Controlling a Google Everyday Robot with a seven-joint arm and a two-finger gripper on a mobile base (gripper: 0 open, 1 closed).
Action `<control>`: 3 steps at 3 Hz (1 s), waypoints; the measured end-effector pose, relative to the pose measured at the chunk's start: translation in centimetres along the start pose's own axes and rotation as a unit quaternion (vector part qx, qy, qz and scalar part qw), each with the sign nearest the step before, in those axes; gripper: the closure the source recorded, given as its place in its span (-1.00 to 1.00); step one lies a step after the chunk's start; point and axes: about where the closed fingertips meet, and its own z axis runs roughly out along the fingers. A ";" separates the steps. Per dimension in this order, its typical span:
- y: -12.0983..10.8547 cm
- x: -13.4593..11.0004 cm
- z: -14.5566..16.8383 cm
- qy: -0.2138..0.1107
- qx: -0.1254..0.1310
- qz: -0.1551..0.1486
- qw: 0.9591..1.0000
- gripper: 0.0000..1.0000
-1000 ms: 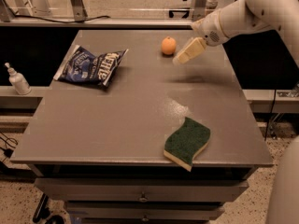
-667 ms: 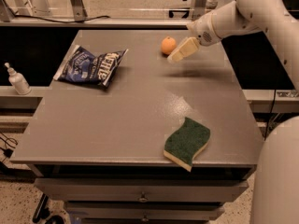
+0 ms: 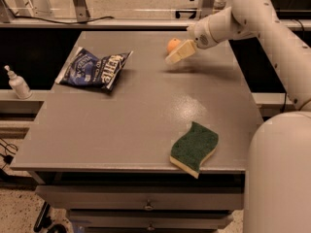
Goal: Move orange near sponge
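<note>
One tool (image 3: 178, 54) just beside orange (image 3: 172, 44)

Reference: end effector (image 3: 176, 55), held low over the far part of the table (image 3: 141, 113).

Table: grey matt top, with a light glare patch nearer the camera than the end effector.

Snack bag (image 3: 95, 68): blue, crinkled, white lettering. It lies flat on the table well to the camera's left of the end effector, at about the same depth.

Bottle (image 3: 17, 83): small, white, narrow nozzle top. It stands upright on a ledge (image 3: 29, 97) off the table edge, farther left again, beyond the bag.

Drawers (image 3: 146, 205): under the table front, below and nearer than the end effector, with small metal pulls.

Cables (image 3: 6, 152): on the floor, far lower left.
</note>
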 end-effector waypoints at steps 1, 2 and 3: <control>-0.1 0.0 1.6 -0.001 -0.004 0.009 1.000 -0.65; -0.1 -0.1 2.4 -0.001 -0.006 0.015 1.000 -0.15; -0.1 -0.5 2.5 -0.005 -0.007 0.015 1.000 0.28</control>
